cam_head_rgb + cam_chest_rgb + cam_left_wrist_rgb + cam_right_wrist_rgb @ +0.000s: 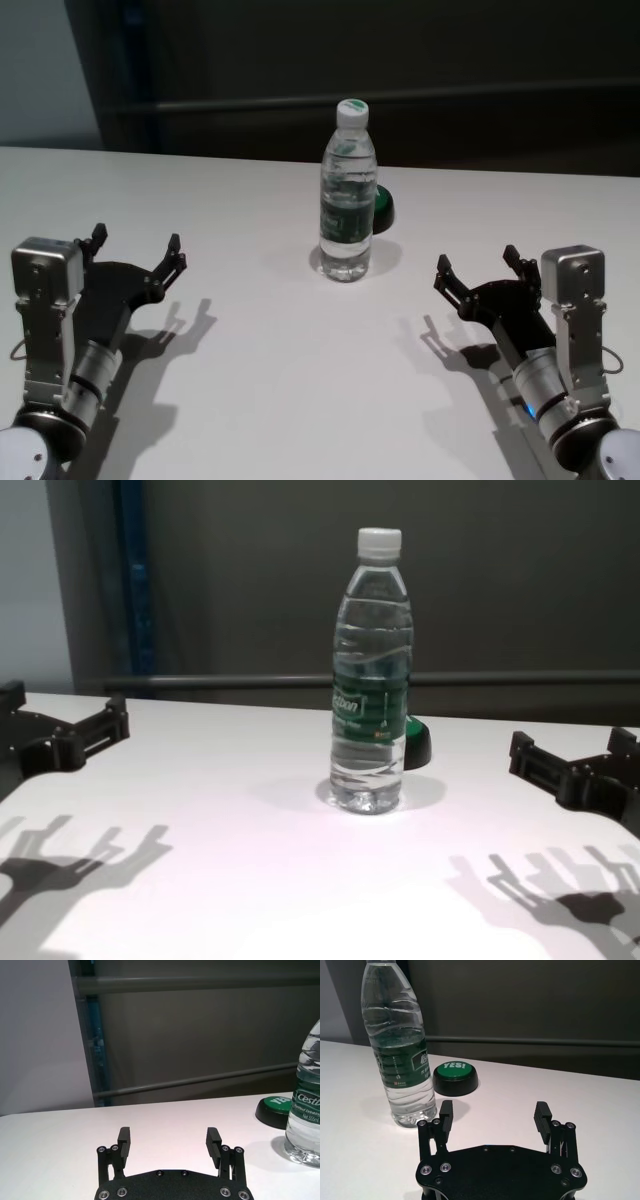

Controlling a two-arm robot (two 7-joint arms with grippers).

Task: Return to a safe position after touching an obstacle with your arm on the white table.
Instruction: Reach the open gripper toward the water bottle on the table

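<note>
Both grippers, left (137,248) and right (478,267), spread wide and empty, low at the near sides of the white table (250,400), well apart from the upright bottle (347,195) at centre; apparently retreated already.

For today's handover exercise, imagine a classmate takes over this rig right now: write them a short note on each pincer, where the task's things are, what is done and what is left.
Left pincer: open, empty, low over the white table on its left side, apart from the bottle.
Right pincer: open, empty, low over the table's right side, also apart from the bottle.
Water bottle: upright, cap on, mid-table between the two arms. A green YES button sits just behind it.
Done: neither arm is touching the obstacle; both look pulled back to their own sides.
Left: whether the touch has already happened cannot be told from this moment. Keep both arms clear of the bottle.
</note>
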